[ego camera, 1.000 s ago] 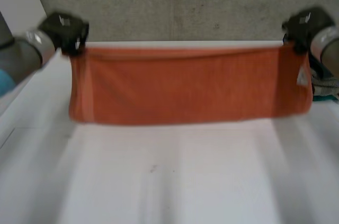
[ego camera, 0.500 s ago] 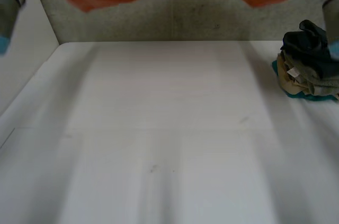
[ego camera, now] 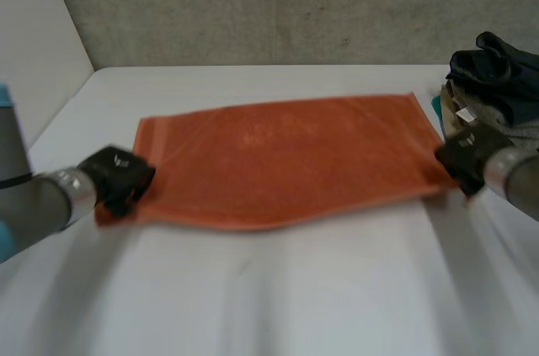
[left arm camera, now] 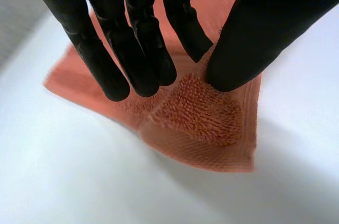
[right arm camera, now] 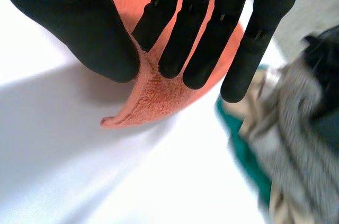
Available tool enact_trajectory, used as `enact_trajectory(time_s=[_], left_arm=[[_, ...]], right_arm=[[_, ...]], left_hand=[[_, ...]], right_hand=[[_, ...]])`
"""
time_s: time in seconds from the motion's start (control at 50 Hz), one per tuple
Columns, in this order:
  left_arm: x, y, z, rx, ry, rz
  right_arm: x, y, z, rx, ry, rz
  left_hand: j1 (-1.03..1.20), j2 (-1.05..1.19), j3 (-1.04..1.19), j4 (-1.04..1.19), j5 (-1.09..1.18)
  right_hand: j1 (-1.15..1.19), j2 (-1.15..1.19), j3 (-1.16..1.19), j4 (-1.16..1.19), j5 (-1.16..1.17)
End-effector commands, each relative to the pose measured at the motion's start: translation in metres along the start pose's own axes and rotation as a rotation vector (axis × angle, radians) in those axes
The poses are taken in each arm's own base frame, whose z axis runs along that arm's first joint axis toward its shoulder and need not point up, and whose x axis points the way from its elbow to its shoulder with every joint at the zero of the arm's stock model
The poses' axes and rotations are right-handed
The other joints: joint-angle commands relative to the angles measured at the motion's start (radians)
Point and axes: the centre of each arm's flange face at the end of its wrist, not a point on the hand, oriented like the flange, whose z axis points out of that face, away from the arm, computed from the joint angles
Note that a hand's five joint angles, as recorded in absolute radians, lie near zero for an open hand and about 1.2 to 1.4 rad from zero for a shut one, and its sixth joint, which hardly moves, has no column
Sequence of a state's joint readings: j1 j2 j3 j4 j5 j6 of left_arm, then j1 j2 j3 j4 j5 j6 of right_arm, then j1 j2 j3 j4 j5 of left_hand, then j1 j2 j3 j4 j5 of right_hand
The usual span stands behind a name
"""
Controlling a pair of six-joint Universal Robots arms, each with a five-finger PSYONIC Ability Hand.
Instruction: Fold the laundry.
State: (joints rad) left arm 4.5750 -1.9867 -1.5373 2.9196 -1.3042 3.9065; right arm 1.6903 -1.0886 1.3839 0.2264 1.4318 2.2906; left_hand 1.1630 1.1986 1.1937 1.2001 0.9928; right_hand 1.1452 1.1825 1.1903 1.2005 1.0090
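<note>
Orange towel (ego camera: 286, 158) spread flat, a single layer across the middle of the white table (ego camera: 278, 297), long side running from one arm to the other. The left hand (ego camera: 118, 179) is at the near left corner; its wrist view shows that corner nipped between the thumb and the fingers, with the hem just clear of the table. The right hand (ego camera: 461, 156) is at the near right corner, where the cloth edge rises in a small lip and is pinched the same way.

The towel is looped terry with a flat woven band at the hem, and it looks light, soft and limp. It will likely sag between two grips and drape wherever it is let go (the near edge already bows slightly between the hands). Its pile should give good friction, so slipping seems unlikely. The corners, on the firmer hem band, look the best places to hold, since a fold made from there keeps the edges square.

A heap of other laundry (ego camera: 497, 87) in dark, grey and teal sits just beside the towel's far right corner and close behind the right hand. A fold carried toward the far edge could snag or drag it. The concrete wall (ego camera: 278, 2) stands beyond the table's far edge.
</note>
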Motion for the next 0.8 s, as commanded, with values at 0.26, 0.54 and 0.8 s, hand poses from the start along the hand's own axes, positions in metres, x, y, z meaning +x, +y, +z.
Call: enact_trajectory(time_s=[0.26,0.54,0.8], left_arm=[[-0.011,-0.023,-0.048,0.013,0.016,0.122],[-0.022,-0.03,0.037,-0.094,-0.087,-0.002],[-0.037,-0.046,0.076,-0.023,-0.195,-0.028]], right_arm=[[0.0,0.009,-0.021,-0.006,-0.011,-0.129],[0.001,-0.015,0.081,0.267,0.198,-0.067],[-0.004,-0.004,0.133,0.289,0.241,-0.084]], left_hand=[[0.233,0.198,0.203,0.196,0.229],[0.233,0.198,0.203,0.196,0.229],[0.233,0.198,0.203,0.196,0.229]], right_hand=[[0.251,0.214,0.206,0.196,0.213],[0.251,0.214,0.206,0.196,0.213],[0.251,0.214,0.206,0.196,0.213]])
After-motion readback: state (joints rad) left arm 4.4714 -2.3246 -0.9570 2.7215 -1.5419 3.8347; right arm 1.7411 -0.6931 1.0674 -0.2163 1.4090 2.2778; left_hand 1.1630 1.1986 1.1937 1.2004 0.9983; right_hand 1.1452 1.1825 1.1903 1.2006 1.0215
